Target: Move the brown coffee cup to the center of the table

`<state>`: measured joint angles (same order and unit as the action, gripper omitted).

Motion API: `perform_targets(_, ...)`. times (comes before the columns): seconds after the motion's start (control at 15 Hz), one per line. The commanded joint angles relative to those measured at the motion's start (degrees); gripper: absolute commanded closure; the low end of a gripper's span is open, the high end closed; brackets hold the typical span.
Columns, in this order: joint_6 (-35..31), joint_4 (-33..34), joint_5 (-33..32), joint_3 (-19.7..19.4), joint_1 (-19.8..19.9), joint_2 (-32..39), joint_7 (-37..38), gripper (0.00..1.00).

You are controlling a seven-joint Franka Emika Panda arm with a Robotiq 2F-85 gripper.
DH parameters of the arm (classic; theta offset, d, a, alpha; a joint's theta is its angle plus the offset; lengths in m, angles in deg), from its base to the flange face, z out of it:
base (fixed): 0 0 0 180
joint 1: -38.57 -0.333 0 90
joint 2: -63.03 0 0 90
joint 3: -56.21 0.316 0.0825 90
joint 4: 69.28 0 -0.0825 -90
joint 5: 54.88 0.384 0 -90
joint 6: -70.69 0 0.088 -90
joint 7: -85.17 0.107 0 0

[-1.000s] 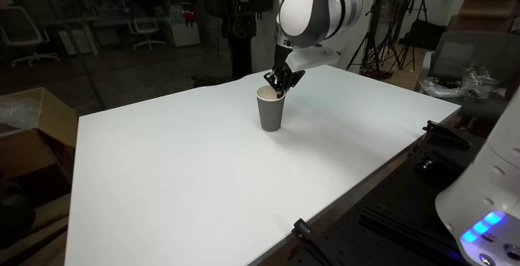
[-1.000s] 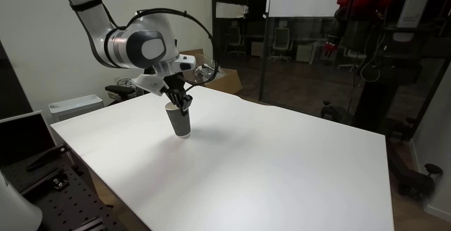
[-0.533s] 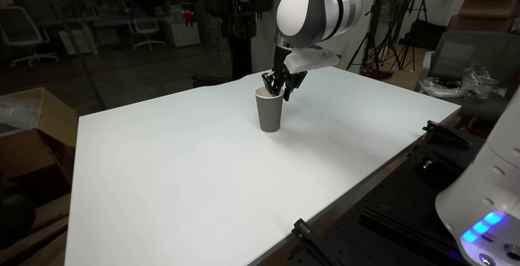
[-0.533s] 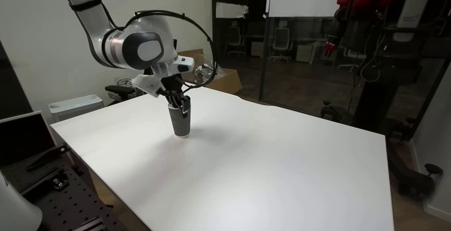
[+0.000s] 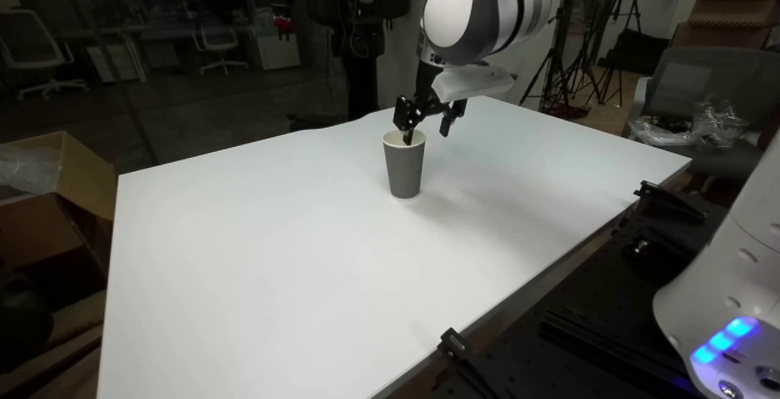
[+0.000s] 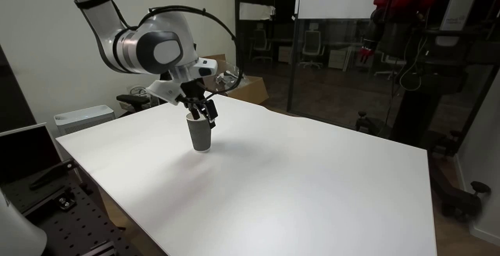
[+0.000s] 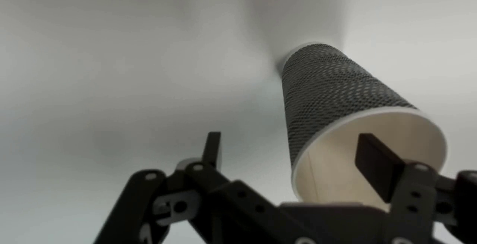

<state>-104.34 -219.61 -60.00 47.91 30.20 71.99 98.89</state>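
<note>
Grey-brown paper cup [image 5: 404, 170] standing upright on a white bench [image 5: 256, 265], well in from its edges and corners.
The hand [image 7: 290, 140] straddles its rim, fingers [image 7: 374, 160] spread, one seemingly inside the cup, one outside; straight up along the cup's axis looks the safe way off.

A broad white table [image 5: 256, 277] fills the lower middle of an exterior view, with the grey coffee cup [image 5: 404, 172] standing upright on it near the frame's centre.
</note>
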Motion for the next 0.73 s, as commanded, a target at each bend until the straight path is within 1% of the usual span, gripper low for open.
perform_targets(0.0,0.1,-2.54,-7.58,-6.37,-4.36,-6.18,5.69,0.0)
perform_targets(0.07,0.59,-2.86,-9.43,-7.23,-4.89,-7.8,6.85,0.0)
perform_targets(0.13,1.28,-3.3,-10.4,-7.3,-4.97,-9.43,7.54,0.0)
perform_targets(0.2,1.7,-3.88,-10.55,-6.8,-4.82,-10.9,7.49,0.0)
perform_targets(0.27,2.34,-4.59,-9.28,-5.89,-4.67,-12.51,6.94,0.0)
perform_targets(0.33,0.72,-2.07,-8.57,-6.06,-3.93,-7.77,4.58,0.0)
perform_targets(0.47,1.54,-3.2,-8.54,-5.79,-4.22,-10.25,4.61,0.0)
perform_targets(0.67,1.66,-3.98,-8.54,-5.77,-4.3,-11.26,4.61,0.0)
